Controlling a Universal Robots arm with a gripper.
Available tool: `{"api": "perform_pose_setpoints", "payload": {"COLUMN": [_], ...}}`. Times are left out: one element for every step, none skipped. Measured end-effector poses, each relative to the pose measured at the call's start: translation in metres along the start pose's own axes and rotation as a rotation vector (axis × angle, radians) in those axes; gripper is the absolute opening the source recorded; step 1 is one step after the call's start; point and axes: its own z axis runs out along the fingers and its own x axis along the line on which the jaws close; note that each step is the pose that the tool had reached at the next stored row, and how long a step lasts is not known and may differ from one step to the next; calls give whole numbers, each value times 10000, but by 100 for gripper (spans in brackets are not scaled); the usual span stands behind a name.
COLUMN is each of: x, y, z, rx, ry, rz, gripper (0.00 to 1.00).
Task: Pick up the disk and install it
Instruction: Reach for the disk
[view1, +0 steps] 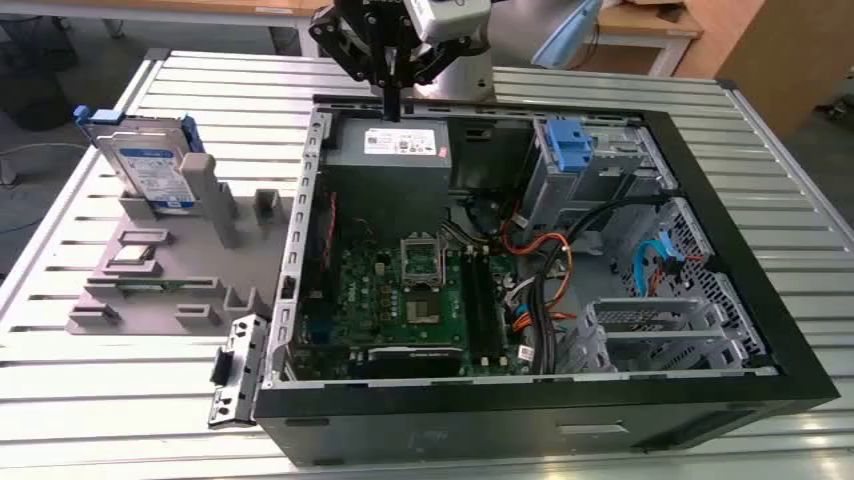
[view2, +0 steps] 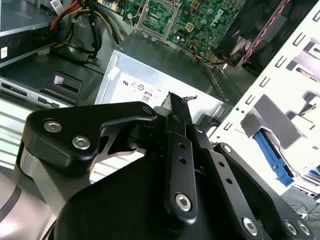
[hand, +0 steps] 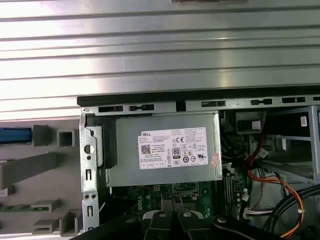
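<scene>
Disk (view1: 144, 165) stands on end in a slot of the grey holder (view1: 160, 290), at the exterior view's left, outside the open computer case (view1: 761, 250). Its long axis runs nearly straight up, leaning slightly. The broad labelled face is turned toward the exterior camera. Blue plastic rails run along its long edges, and one blue tab sticks out at the upper corner. The label is blue and white with lines of small print that I cannot make out.

My gripper (view1: 391, 108) hangs above the far edge of the case, over the power supply (view1: 400, 145), well apart from the disk. My fingers (view2: 175, 145) are pressed together and pinch nothing. In the second wrist view they meet in one narrow tip in front of the grey metal box.

In the first wrist view the power supply carries a large white sticker (hand: 173, 147) with rows of dark print, a barcode and a row of round approval marks. A small red patch sits at one corner of the sticker.

Inside the case lie the green motherboard (view1: 400, 290), bundles of orange and black cables (view1: 561, 245) and a blue bracket (view1: 571, 145) on a drive cage. The case and holder rest on a slatted metal table (view1: 134, 440).
</scene>
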Motion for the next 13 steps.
{"api": "perform_pose_setpoints", "payload": {"x": [0, 0, 0, 0, 0, 0, 0, 0, 0, 2, 6, 12, 20], "y": [0, 0, 0, 0, 0, 0, 0, 0, 0, 0, 0, -1, -2], "z": [0, 0, 0, 0, 0, 0, 0, 0, 0, 0, 0, 0, 0], "rx": [1, 0, 1, 0, 0, 0, 0, 0, 0, 1, 1, 1, 0], "ry": [0, 0, 0, 0, 0, 0, 0, 0, 0, 0, 0, 0, 0], "rz": [0, 0, 0, 0, 0, 0, 0, 0, 0, 1, 1, 2, 1], "gripper": [10, 10, 10, 10, 10, 10, 10, 10, 10, 10, 10, 10, 10]}}
